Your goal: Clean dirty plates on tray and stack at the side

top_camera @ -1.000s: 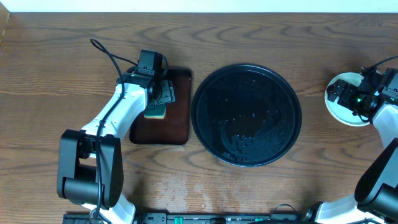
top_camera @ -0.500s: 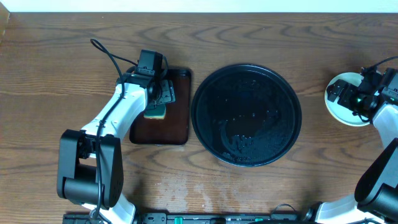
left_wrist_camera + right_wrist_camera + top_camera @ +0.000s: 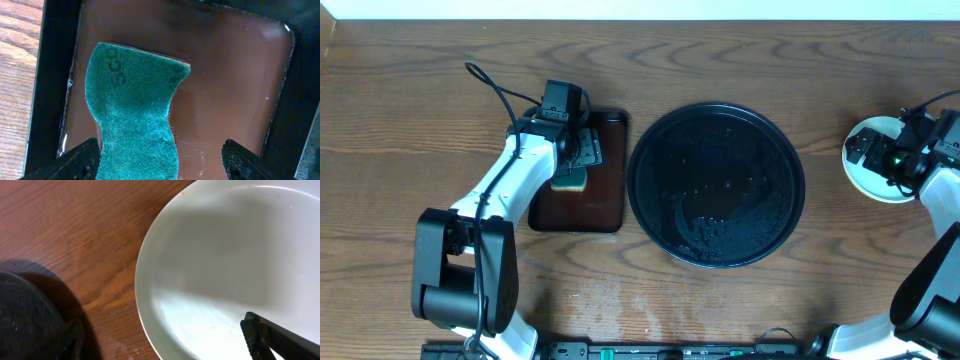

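From overhead, the tray [image 3: 720,150] is seen bare, and one plate is found on the bench [image 3: 420,100] at far right, under the right claw [image 3: 862,150]. At the left wrist, the left claw [image 3: 162,162] is held spread astride the sponge [image 3: 132,110], nothing pinched. At the right wrist, that claw is spread too. A straight lift is advised, so the plate is not nudged.

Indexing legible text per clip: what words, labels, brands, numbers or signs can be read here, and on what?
Nothing reads as clear text.
On the green sponge: faint pressed-in marks near its top edge, too blurred to read.
On the black tray, the brown tray and the white plate: no markings visible.
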Robot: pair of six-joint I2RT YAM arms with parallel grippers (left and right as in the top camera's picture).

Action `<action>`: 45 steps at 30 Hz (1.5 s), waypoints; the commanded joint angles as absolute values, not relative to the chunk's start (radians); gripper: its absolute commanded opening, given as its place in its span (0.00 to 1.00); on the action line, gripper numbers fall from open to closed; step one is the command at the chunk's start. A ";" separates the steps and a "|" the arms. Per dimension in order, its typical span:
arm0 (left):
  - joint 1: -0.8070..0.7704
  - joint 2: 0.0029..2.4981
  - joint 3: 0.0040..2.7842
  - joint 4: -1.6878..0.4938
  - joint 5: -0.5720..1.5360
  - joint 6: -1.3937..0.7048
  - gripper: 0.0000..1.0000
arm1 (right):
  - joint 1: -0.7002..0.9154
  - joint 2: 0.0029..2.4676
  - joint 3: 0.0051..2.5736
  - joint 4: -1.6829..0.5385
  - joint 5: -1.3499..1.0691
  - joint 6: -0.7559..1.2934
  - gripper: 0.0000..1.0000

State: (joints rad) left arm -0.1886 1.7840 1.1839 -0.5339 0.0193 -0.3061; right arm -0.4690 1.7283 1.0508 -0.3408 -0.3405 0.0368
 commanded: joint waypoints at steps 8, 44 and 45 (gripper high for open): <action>-0.187 1.794 1.178 -0.536 0.007 -0.296 0.79 | -0.403 1.297 1.020 -0.382 -0.348 0.028 0.99; -0.187 1.794 1.178 -0.536 0.007 -0.296 0.79 | -0.130 0.069 0.322 -0.010 -0.322 -0.024 0.99; -0.187 1.794 1.178 -0.536 0.007 -0.296 0.79 | -0.123 0.041 0.292 0.026 -0.316 -0.024 0.99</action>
State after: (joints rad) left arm -0.1890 1.7840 1.1839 -0.5339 0.0189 -0.3061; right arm -0.1440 0.1120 0.3599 -0.0326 -0.3183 -0.0154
